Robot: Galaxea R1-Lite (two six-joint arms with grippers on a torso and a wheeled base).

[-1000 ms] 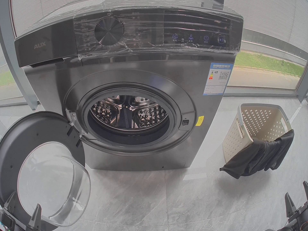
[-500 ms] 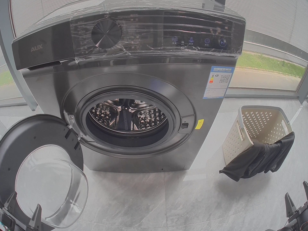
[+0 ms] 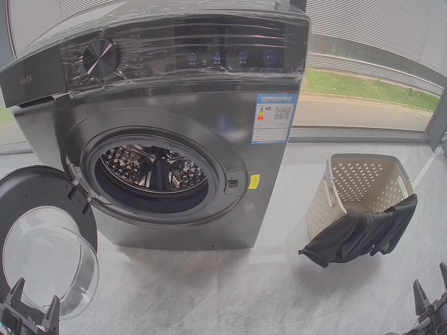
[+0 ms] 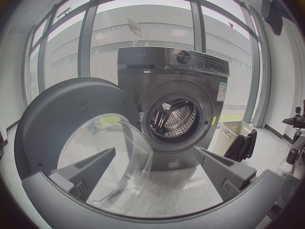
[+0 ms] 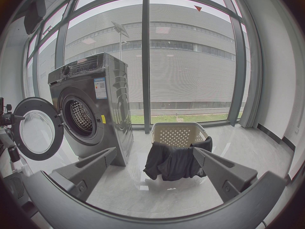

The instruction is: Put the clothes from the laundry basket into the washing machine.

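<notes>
The black garment (image 3: 358, 236) hangs over the near rim of the cream laundry basket (image 3: 321, 205). The basket stands on the floor off the right side of the washing machine (image 3: 139, 103). The cloth runs lengthwise along that rim, and its lower tail droops outside the basket on the near side. The right tool (image 3: 429, 278) sits low at the near right of the floor with its fingers spread wide and nothing between them. The garment lies ahead of it and a little toward the machine, near but not touching, and the right wrist view looks almost straight at it. The left tool (image 3: 38, 290) is also spread and empty. It sits at the near left, just beside the swung-open door (image 3: 28, 196), well apart from the basket. The right arm is therefore clearly the nearer one for the pick-up, with the open drum (image 3: 151, 173) farther off to its left.
</notes>
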